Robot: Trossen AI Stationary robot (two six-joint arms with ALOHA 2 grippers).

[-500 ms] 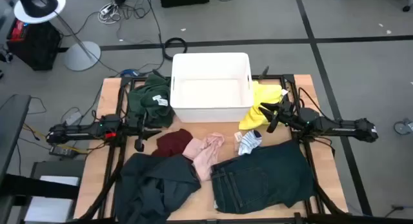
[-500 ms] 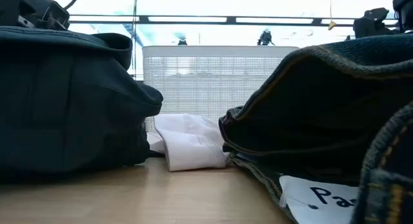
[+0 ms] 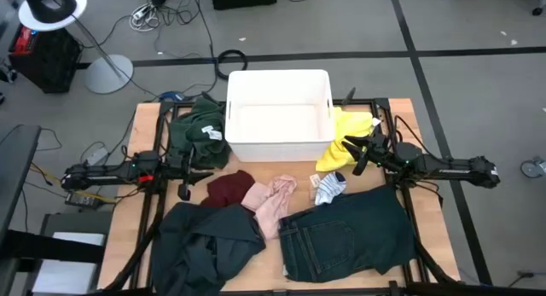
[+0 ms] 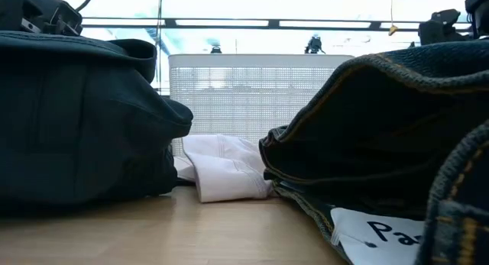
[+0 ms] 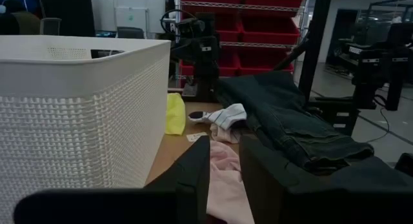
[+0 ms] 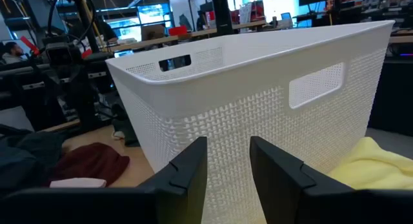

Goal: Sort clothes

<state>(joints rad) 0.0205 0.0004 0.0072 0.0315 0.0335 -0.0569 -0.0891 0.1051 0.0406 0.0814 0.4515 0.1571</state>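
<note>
Yellow piece (image 3: 351,134) lies just beside your right tool (image 3: 357,157), against the tub (image 3: 279,115) | right fingers slightly apart, empty | left tool (image 3: 189,170) apart too, nearer maroon piece (image 3: 229,188) and green top (image 3: 194,130).

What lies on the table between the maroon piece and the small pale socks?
In the high view, the pink piece fills the stretch between the maroon piece and the socks, touching the maroon one.
</note>
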